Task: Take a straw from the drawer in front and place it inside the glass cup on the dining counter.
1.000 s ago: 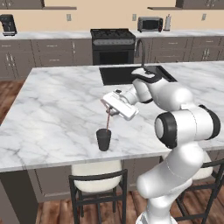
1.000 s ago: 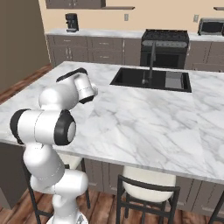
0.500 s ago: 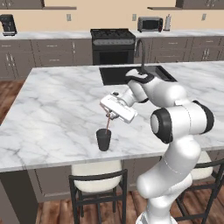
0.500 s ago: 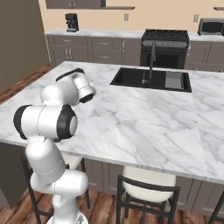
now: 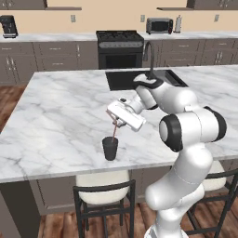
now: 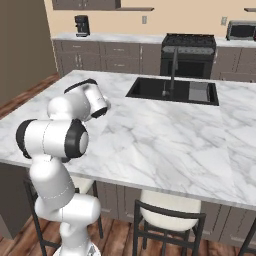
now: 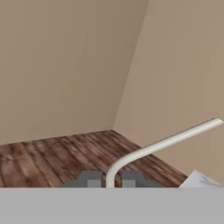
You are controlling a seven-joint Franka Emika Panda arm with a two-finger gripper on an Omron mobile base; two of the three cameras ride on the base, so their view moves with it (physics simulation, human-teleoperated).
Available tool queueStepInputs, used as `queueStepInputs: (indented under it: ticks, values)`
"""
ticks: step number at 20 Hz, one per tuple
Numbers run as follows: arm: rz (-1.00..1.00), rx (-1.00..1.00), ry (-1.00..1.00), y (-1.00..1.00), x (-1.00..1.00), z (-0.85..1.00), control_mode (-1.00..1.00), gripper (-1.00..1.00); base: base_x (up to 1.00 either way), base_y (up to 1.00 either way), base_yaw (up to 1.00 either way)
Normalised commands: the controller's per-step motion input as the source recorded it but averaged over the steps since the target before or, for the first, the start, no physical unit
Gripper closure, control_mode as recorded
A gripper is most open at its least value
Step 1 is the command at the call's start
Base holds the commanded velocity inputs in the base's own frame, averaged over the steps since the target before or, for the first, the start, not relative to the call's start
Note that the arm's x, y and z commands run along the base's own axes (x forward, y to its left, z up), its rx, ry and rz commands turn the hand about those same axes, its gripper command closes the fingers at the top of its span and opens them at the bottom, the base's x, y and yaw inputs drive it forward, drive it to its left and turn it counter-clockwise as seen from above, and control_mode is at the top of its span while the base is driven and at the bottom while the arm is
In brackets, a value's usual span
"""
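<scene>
Tool (image 5: 115,123) clamped on straw (image 5: 114,130), straw's lower end inside glass cup (image 5: 110,148), cup on dining counter (image 5: 60,116)

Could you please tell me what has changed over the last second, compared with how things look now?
Very little. The gripper stays just above the glass cup, with the straw running from its fingers down into the cup; the arm's upper joints have shifted only slightly. The cup has kept its place near the front edge of the dining counter, and nothing has been let go.
</scene>
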Motion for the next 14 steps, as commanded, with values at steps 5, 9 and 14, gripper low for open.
queueStepInputs:
  ticks: [5, 9, 14]
  values:
    - [-0.08, 0.00, 0.00, 0.08, 0.00, -0.15, -1.00, 1.00, 0.00, 0.00, 0.00]
    - [-0.07, 0.00, 0.00, 0.12, 0.06, -0.07, -1.00, 1.00, 0.00, 0.00, 0.00]
    - [-0.06, 0.00, 0.00, 0.07, 0.09, -0.13, -1.00, 1.00, 0.00, 0.00, 0.00]
